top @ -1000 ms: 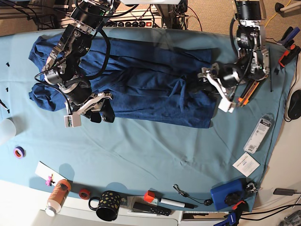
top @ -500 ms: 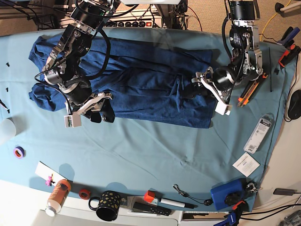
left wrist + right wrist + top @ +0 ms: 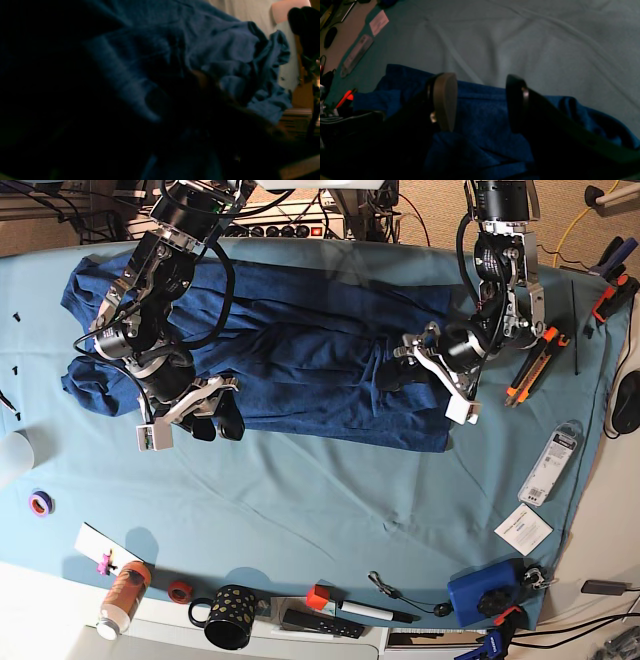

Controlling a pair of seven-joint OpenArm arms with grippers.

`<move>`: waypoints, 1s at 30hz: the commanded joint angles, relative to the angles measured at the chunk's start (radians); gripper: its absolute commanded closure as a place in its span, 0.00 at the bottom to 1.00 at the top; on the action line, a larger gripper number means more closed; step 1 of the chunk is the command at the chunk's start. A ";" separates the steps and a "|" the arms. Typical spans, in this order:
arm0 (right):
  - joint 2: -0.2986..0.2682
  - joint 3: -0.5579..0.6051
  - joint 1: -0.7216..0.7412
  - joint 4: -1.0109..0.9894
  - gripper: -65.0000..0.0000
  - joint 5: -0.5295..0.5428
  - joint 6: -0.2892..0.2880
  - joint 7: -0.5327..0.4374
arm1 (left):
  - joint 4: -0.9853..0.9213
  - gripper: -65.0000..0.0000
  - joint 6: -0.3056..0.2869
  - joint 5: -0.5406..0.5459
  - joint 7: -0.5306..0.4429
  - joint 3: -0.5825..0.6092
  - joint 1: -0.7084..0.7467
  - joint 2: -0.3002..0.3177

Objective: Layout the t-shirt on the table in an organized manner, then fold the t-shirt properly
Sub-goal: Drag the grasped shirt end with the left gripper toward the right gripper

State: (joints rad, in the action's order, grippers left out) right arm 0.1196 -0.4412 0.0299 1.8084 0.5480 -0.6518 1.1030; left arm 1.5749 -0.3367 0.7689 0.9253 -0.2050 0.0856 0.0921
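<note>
The navy t-shirt [image 3: 300, 350] lies spread lengthwise across the far half of the teal table [image 3: 330, 500], with folds near its middle. My left gripper [image 3: 400, 372] is down on the shirt's right part. Its wrist view is dark and filled with bunched fabric [image 3: 225, 50] that drapes around a dark finger, and the gripper is about half open. My right gripper [image 3: 215, 420] is open at the shirt's near edge on the left. In its wrist view the gripper [image 3: 480, 105] straddles the shirt's edge [image 3: 480, 125], with the bare table [image 3: 520, 37] beyond.
A mug [image 3: 228, 615], a bottle [image 3: 122, 595], a blue box [image 3: 482, 595] and small items line the near edge. A purple tape roll [image 3: 40, 503] lies at the left. An orange-black tool [image 3: 530, 370], a packaged item [image 3: 550, 463] and a card [image 3: 523, 529] lie at the right.
My left gripper has moved leftward over the shirt's right part, pushing the fold there slightly left. The right arm has not moved.
</note>
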 commanded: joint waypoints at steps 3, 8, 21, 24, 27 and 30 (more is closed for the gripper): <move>-0.009 0.002 0.014 0.018 0.52 0.020 -0.005 -0.020 | 0.009 1.00 -0.003 0.000 -0.033 0.000 -0.006 0.003; -0.082 0.002 0.015 0.018 0.52 0.019 -0.005 -0.023 | 0.009 1.00 -0.031 0.024 -0.062 0.000 -0.006 0.003; -0.332 0.001 0.023 0.018 0.52 -0.108 0.090 -0.103 | 0.014 1.00 -0.197 0.165 -0.032 0.000 -0.018 0.002; -0.364 0.000 0.023 0.018 0.52 -0.180 0.124 -0.116 | 0.015 1.00 -0.208 0.194 -0.024 0.027 -0.029 0.002; -0.394 -0.002 0.023 0.018 0.52 -0.239 0.161 -0.122 | 0.016 1.00 -0.235 0.193 -0.025 0.107 -0.040 -0.003; -0.409 -0.019 0.023 0.018 0.52 -0.285 0.184 -0.132 | 0.016 1.00 -0.245 0.158 -0.029 0.193 -0.052 -0.038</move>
State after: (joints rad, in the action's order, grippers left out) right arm -0.2687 -0.4561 0.0360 1.8084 0.2573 -0.4698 0.9997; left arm 1.5715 -0.5694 0.8982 0.9157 -0.0105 0.0517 0.0593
